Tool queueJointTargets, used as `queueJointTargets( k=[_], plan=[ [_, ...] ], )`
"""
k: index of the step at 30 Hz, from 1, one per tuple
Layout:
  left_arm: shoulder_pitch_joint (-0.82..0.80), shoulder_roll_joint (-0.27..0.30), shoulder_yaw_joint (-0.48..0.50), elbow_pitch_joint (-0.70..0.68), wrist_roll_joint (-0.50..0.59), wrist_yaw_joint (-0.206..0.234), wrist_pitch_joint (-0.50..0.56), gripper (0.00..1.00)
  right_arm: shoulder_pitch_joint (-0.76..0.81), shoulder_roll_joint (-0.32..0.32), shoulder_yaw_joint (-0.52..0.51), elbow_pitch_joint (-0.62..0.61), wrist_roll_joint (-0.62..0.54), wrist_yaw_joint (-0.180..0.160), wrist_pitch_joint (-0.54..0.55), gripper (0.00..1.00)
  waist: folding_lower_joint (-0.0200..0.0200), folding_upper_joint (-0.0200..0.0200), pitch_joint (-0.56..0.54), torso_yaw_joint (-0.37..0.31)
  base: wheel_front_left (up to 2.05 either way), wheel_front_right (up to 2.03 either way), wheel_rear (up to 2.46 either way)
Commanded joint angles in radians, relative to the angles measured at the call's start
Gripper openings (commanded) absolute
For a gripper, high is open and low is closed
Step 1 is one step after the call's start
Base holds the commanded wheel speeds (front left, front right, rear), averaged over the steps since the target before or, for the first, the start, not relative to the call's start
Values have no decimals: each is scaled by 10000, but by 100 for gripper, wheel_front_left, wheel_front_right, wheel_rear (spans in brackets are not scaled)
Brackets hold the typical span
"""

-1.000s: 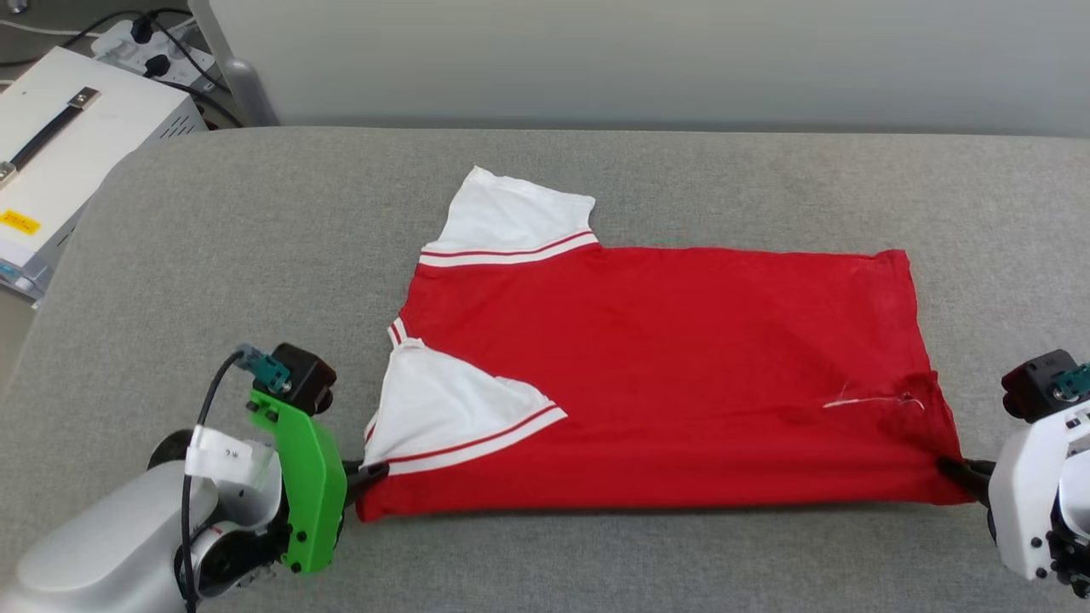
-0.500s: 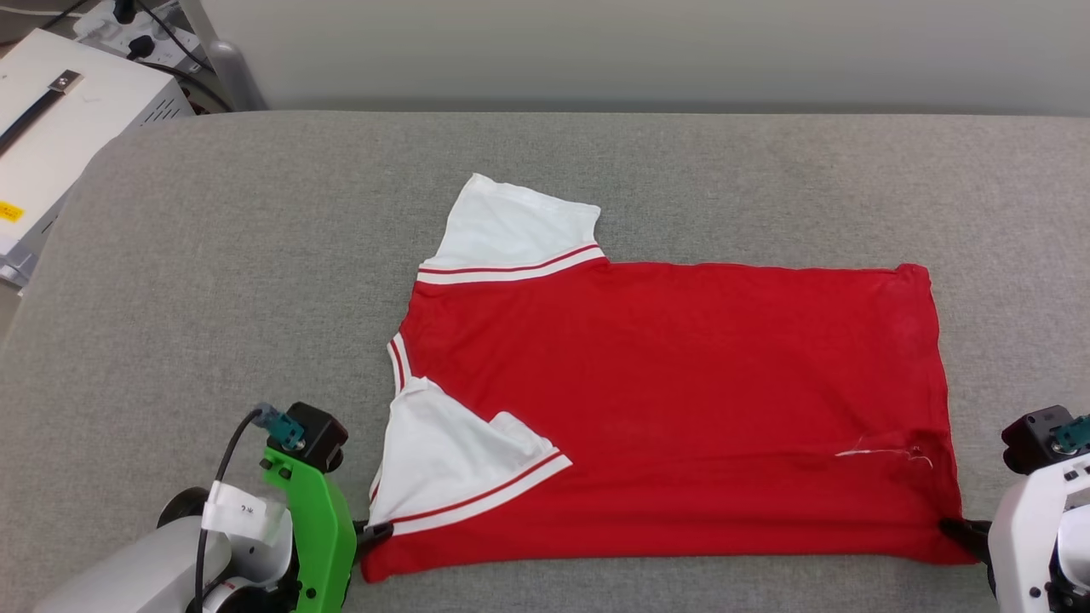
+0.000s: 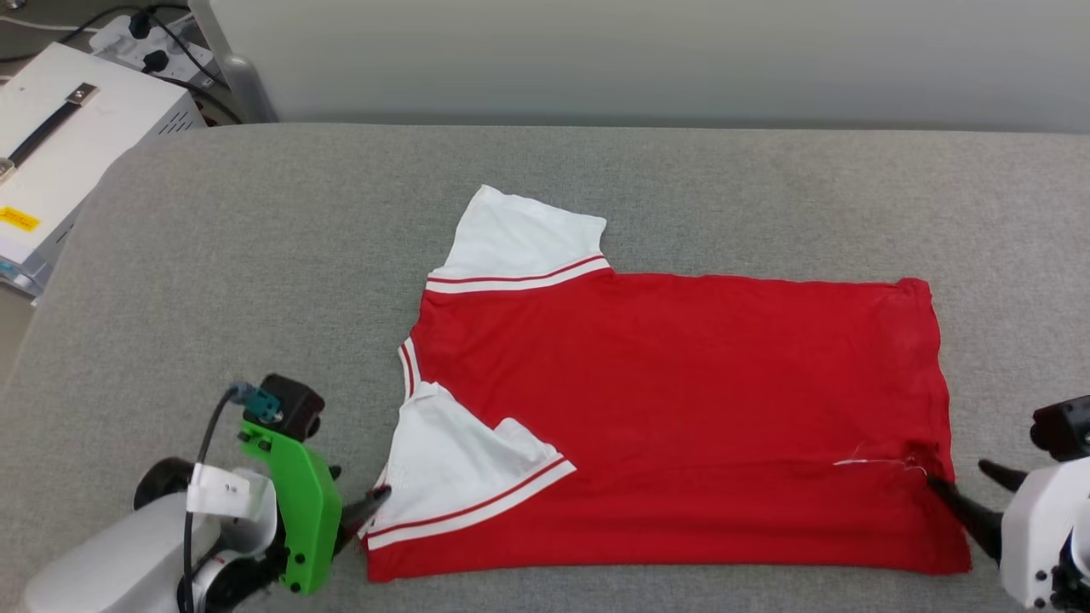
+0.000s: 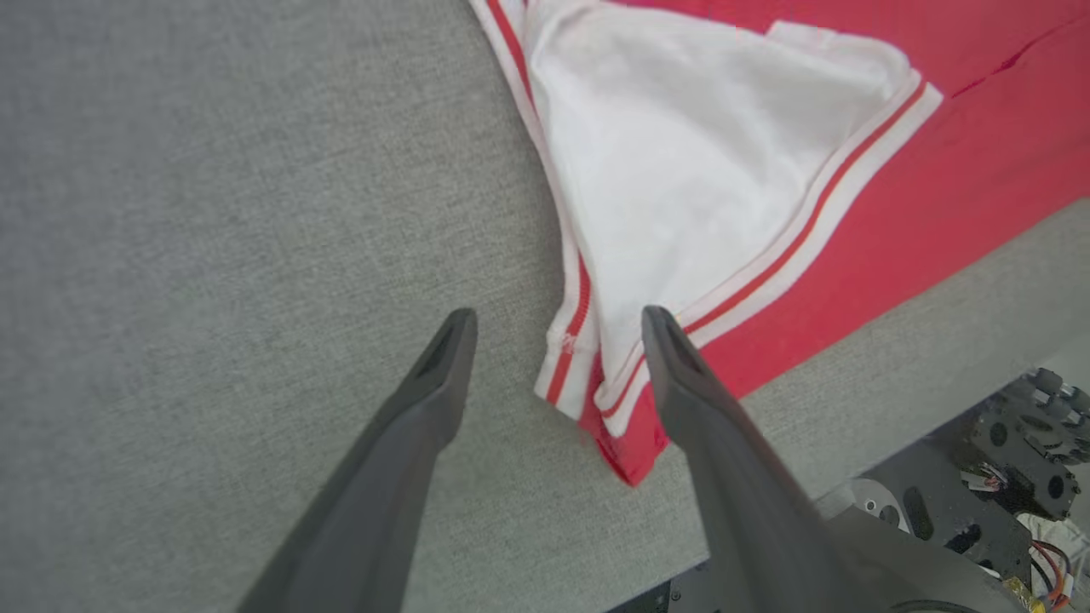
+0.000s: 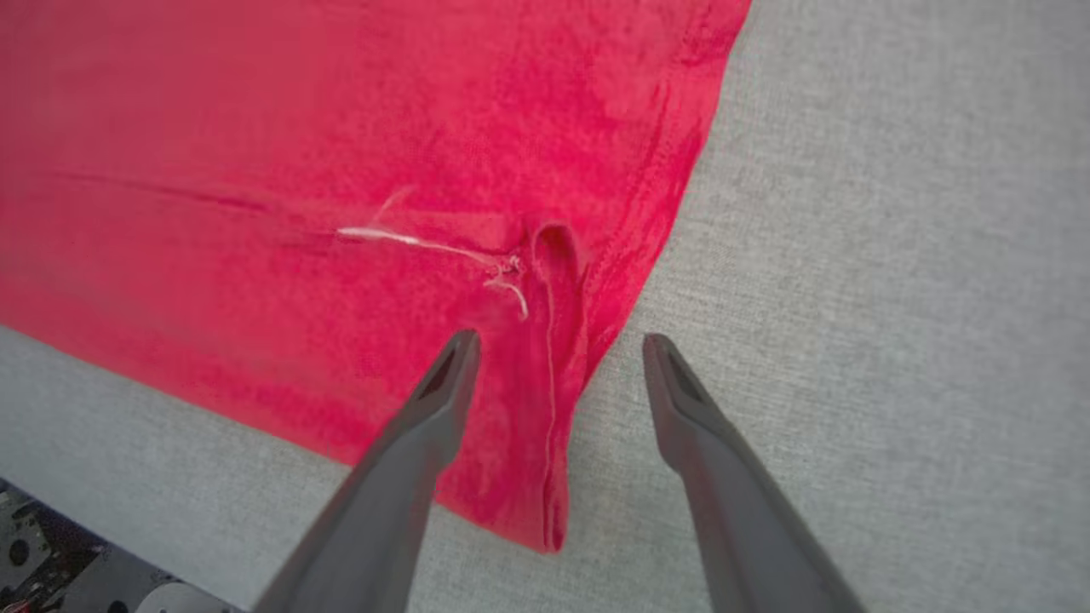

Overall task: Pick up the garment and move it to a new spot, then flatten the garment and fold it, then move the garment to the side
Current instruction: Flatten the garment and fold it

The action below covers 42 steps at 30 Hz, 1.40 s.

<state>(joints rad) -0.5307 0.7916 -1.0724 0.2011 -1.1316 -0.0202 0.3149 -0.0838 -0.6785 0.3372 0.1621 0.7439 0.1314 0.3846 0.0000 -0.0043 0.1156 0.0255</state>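
- The shirt [image 3: 681, 409] lies flat on the bench [image 3: 255, 255], plain red side up, collar to the left.
- The left claw [image 4: 553, 319] stands wide open at the shirt's near sleeve corner, gripping nothing.
- The right claw [image 5: 558, 340] gapes wide astride the shirt's near hem corner, also empty.
- A white thread [image 5: 409, 238] lies loose on the shirt near that hem corner.
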Motion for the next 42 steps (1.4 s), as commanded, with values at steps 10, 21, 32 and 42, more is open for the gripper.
queueJointTargets(
  k=[10,21,32,42],
  plan=[
    [-1891,-74,880,-217,1139,296,-1077,100,-354,1616,-2110,-640,-2343,-7,-3460,100,0,43,-2,-269,0,0,0],
    [-4820,-1039,1574,1201,1644,-138,-1023,100,-848,3246,-2794,-2014,-3806,-7,-5027,100,0,43,1449,-1120,0,0,0],
    [-8006,-1682,1036,3529,1282,-958,2516,100,-1465,3921,-2245,-3070,-4584,-7,-5394,100,0,43,3569,-2106,0,0,0],
    [-9176,-1683,665,4486,597,-1061,5197,100,-2007,4146,-2014,-2990,-4674,-7,-5675,100,0,43,4636,-2648,0,0,0]
  ],
)
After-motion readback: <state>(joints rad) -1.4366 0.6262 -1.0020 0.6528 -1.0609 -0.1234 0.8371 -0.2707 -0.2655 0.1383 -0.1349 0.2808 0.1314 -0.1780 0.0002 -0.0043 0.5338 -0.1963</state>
